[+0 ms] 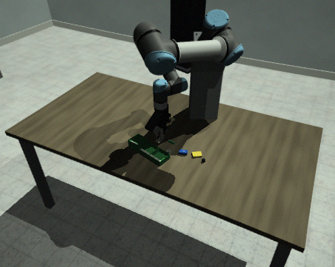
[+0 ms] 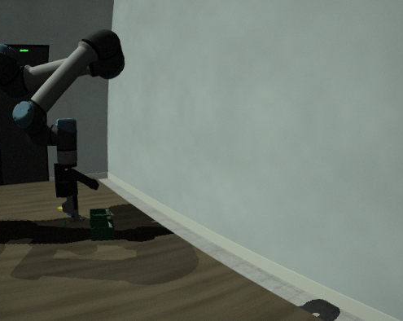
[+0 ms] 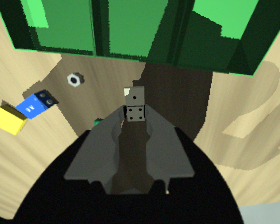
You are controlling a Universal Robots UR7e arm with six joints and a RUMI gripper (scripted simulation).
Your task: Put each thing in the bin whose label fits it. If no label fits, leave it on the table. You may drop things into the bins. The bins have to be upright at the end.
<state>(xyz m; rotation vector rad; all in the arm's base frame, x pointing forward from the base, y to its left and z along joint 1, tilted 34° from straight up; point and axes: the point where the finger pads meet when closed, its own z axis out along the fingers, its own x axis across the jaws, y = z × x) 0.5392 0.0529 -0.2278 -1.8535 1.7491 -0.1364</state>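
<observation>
My gripper (image 3: 135,105) (image 1: 158,138) (image 2: 72,216) is down at the table top beside the green bin (image 1: 149,150) (image 2: 101,225) (image 3: 132,27) and is shut on a small grey die (image 3: 135,112) with black dots. A second small pale block (image 3: 134,94) sits just beyond it. A metal nut (image 3: 74,79) (image 1: 168,151), a blue block (image 3: 38,103) (image 1: 183,152) and a yellow block (image 3: 9,119) (image 1: 196,154) lie on the wood to the side. The bin is long, with several compartments, and stands upright.
A small dark part (image 1: 203,160) lies past the yellow block. A thin green piece (image 1: 171,141) lies near the gripper. The robot's base column (image 1: 204,91) rises behind the work spot. The table's front edge (image 1: 132,179) runs close to the bin.
</observation>
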